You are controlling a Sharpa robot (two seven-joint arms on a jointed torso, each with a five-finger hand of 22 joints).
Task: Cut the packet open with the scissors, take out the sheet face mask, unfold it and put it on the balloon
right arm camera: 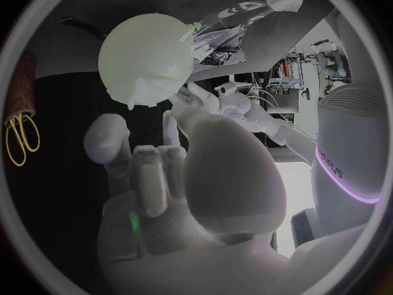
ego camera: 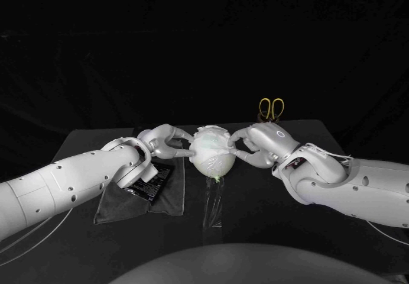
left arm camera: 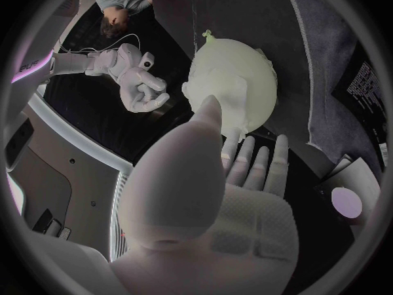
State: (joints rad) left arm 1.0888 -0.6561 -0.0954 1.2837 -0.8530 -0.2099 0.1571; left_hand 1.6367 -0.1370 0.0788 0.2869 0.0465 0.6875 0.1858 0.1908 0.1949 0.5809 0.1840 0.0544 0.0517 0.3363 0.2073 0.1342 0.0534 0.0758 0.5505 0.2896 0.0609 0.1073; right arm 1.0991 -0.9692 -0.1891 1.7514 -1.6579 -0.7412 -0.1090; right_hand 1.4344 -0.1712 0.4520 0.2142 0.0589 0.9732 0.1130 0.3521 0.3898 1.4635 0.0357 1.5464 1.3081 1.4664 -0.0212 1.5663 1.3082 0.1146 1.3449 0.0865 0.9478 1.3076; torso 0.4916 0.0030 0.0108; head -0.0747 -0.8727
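Pale balloon (ego camera: 213,164) wearing the sheet mask (ego camera: 208,136) sits between the hands, long axis running away from the robot, knot pointing toward it. Left hand (ego camera: 162,142) is splayed, fingertips on its side, gripping nothing; right hand is nearly closed at the other side.

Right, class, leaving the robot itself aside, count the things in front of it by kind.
Balloon: 1
Face mask: 1
Scissors: 1
Packet: 1
Clear film: 1
Dark cloth: 1
Scissors holder: 1
Total: 7
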